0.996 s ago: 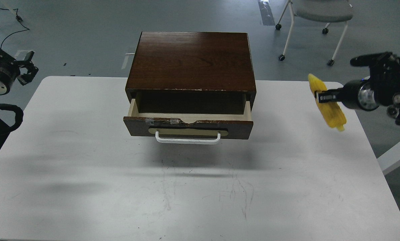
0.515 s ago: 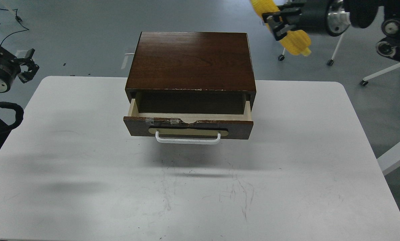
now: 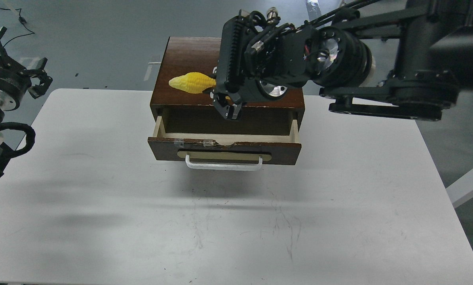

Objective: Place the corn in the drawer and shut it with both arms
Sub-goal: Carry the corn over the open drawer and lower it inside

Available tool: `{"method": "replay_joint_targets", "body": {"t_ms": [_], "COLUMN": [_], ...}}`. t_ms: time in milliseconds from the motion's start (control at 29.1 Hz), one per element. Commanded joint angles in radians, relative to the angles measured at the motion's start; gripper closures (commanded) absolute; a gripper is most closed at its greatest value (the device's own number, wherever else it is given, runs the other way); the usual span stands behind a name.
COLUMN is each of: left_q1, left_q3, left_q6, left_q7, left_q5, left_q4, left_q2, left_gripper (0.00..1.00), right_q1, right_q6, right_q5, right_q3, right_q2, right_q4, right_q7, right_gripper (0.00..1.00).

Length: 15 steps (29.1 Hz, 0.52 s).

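The drawer (image 3: 224, 149) stands pulled out from the dark brown cabinet (image 3: 189, 55); its white bar handle (image 3: 223, 166) faces me and the inside looks empty. My right gripper (image 3: 225, 102) hangs over the cabinet's front edge, just above the open drawer, and is shut on the yellow corn (image 3: 192, 83). The corn's tapered end sticks out to the left over the cabinet top; its other end is hidden behind the gripper. My left gripper (image 3: 40, 77) is open and empty at the far left, off the table's back left corner.
The cabinet stands at the back middle of the white table (image 3: 101, 206). The bulky right arm (image 3: 378, 67) crosses the upper right of the view above the table's back right. The grey floor lies beyond the table.
The right arm has swung from the table's right edge up and leftward, carrying the corn to above the cabinet's front and the open drawer. The left gripper has shifted slightly right.
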State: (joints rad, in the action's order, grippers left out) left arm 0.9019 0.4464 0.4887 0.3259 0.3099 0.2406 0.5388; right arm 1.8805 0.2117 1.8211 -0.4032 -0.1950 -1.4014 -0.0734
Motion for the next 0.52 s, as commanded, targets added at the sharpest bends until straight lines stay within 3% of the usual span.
{"method": "replay_joint_targets", "body": {"t_ms": [0,172,309,481], "left_q1": [0.000,-0.003,-0.005,-0.005], "left_q3": [0.000,0.000,-0.001,-0.002], "left_q6": [0.000,0.000,0.000,0.000], "left_q7": [-0.001,0.001,0.034,0.042], "left_q5": [0.000,0.000,0.000,0.000], "left_q4": [-0.006,-0.007,-0.009,-0.009], "left_q2": [0.006,0.007,0.007,0.013], "left_gripper": [0.02,0.02,0.02,0.02], "right_q1": [-0.020,-0.055,-0.084,-0.118], "right_q6": [0.002,0.001,0.000,-0.002], "right_q5": [0.004,-0.012,-0.017,-0.017], "right_q3": [-0.026,-0.037,-0.037,-0.032], "right_q2": [0.005,-0.012,-0.050,-0.067], "right_q4": [0.005,0.001,-0.005,-0.001], "right_q7": [0.000,0.001,0.000,0.000], "right_gripper": [0.93,0.86,0.78,0.55]}}
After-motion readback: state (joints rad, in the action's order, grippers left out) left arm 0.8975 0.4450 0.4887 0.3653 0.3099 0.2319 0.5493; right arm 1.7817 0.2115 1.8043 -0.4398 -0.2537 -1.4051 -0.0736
